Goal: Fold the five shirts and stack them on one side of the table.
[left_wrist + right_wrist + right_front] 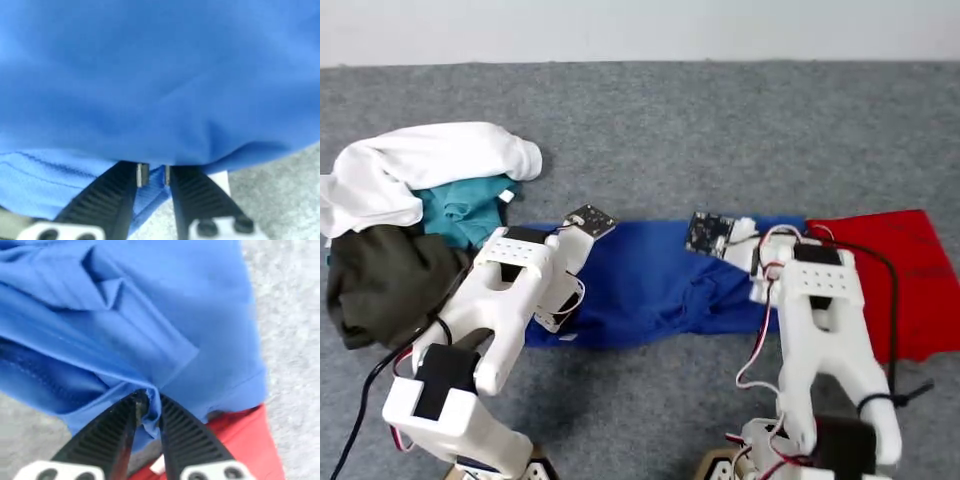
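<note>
The left fingers (114, 192) pinch one end of the blue shirt (650, 275); the right fingers (186, 432) pinch its other end, just beside the red shirt (910, 280) on the bench (720, 130).

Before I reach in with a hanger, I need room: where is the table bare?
Bare: the far strip of table beyond the blue shirt and red shirt, beside the white shirt; a small near patch between left arm and right arm. Crowded: the pile of white shirt, teal shirt and dark olive shirt.

Blue shirt (650, 285) lies rumpled, touching red shirt (912, 280).
</note>
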Robot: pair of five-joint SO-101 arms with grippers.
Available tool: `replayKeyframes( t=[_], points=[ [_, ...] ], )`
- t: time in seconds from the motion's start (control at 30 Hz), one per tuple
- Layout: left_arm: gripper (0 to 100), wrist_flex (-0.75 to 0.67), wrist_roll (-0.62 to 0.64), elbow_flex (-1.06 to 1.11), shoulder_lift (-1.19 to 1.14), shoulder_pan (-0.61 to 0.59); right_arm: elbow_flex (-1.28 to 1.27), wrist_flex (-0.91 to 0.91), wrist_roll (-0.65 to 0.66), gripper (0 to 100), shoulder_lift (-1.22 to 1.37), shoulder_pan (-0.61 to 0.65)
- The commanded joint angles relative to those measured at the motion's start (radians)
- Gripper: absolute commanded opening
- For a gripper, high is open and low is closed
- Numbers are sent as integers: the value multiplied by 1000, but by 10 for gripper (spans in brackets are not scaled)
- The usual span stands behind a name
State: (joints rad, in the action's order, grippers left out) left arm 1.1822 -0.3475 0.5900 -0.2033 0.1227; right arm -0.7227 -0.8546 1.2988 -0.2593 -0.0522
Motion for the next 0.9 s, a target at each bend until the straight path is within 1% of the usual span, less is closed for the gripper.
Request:
replayKeyframes(
  t=[0.0,0.2,0.33,0.4,0.57,0.8,0.87],
  points=[
    [73,-3,0,44,-20,-18,106,13,-20,10,38,8],
    [73,-3,0,44,-20,-18,160,5,-18,10,127,30],
    [73,-3,0,44,-20,-18,166,-114,-15,10,114,88],
    [73,-3,0,44,-20,-18,166,-125,-15,10,94,108],
    [73,-3,0,44,-20,-18,166,-30,-15,10,102,105],
    [73,-3,0,44,-20,-18,166,48,-18,14,163,62],
    [73,-3,0,44,-20,-18,164,50,-18,45,177,61]
  ],
)
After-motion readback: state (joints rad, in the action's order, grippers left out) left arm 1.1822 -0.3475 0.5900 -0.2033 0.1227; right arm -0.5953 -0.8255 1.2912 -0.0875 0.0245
